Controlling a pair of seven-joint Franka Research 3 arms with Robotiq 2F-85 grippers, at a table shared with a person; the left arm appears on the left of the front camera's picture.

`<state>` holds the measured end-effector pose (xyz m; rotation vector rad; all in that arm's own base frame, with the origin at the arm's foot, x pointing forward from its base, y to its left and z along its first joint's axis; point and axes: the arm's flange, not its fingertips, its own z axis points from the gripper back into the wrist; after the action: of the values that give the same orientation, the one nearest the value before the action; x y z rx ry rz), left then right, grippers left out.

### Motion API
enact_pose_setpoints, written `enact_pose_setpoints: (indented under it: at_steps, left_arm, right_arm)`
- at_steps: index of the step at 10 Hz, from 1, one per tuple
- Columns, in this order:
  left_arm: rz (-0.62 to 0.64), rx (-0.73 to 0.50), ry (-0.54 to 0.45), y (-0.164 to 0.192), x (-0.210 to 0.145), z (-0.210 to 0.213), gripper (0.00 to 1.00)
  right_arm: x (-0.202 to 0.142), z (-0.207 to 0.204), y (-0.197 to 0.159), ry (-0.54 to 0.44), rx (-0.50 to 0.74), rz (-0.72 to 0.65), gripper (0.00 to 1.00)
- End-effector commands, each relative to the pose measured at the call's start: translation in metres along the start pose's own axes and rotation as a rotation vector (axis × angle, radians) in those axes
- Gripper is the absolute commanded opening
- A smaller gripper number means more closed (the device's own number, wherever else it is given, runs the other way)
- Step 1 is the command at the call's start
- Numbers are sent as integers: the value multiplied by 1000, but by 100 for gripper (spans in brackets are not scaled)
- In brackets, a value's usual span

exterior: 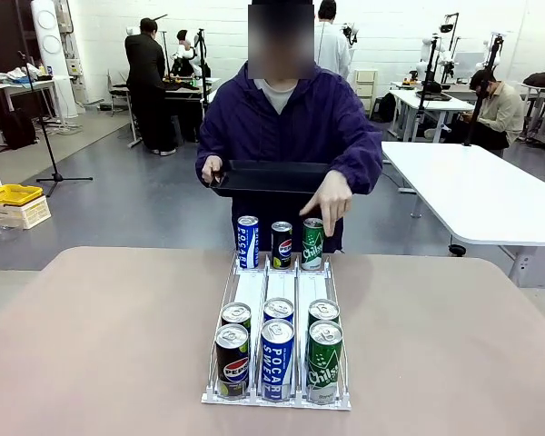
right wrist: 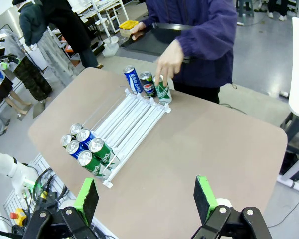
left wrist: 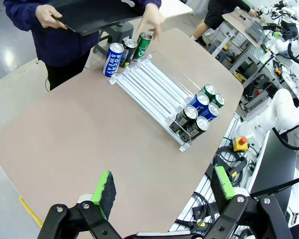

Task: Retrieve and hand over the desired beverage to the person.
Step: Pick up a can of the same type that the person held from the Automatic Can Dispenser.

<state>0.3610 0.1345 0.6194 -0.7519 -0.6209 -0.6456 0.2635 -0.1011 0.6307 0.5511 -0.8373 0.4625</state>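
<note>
A tan counter carries a white three-lane can rack. The rack runs from the robot's side toward the person, who stands just beyond its far end.

Six cans sit at the rack's near end in two rows, one pair per lane. The black cola cans are in the left lane, the blue cans in the middle, and the near green cans in the right lane. Three more cans stand upright at the rack's far end: one blue, one black, and a far green can, also on the right.

With one hand the person holds a black tray level, just past the rack's far end, probably to receive a drink. The person's other hand reaches down to the far green can and touches, or nearly touches, its top. This reads as choosing the green drink. The lanes seem made to feed cans toward the robot, which would explain why most cans gather at the near end.

The left gripper hangs above the counter off the rack's left side, its jaws spread wide and holding nothing. The right gripper hangs off the rack's right side, also wide open and empty. Both are well apart from the rack. The near green cans lie in the lane closest to the right gripper, so that arm looks better placed to fetch one.
</note>
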Motion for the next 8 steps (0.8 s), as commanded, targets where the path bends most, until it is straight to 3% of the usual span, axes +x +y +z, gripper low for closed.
enact_pose_setpoints:
  at_steps: [1,3,5,6,8]
  left_arm:
    - [-24,-13,-13,1,1,2,100]
    - [-24,-13,-13,1,1,2,100]
    - [-24,-13,-13,1,1,2,100]
    - [-24,-13,-13,1,1,2,100]
    - [-24,-13,-13,1,1,2,100]
  right_arm:
    - [-1,-2,-1,-5,23,5,100]
    - [0,0,0,0,0,0,100]
    - [41,-70,49,257,50,-10,100]
    - [63,-118,86,365,6,-40,100]
    - [67,-191,151,553,-177,-111,100]
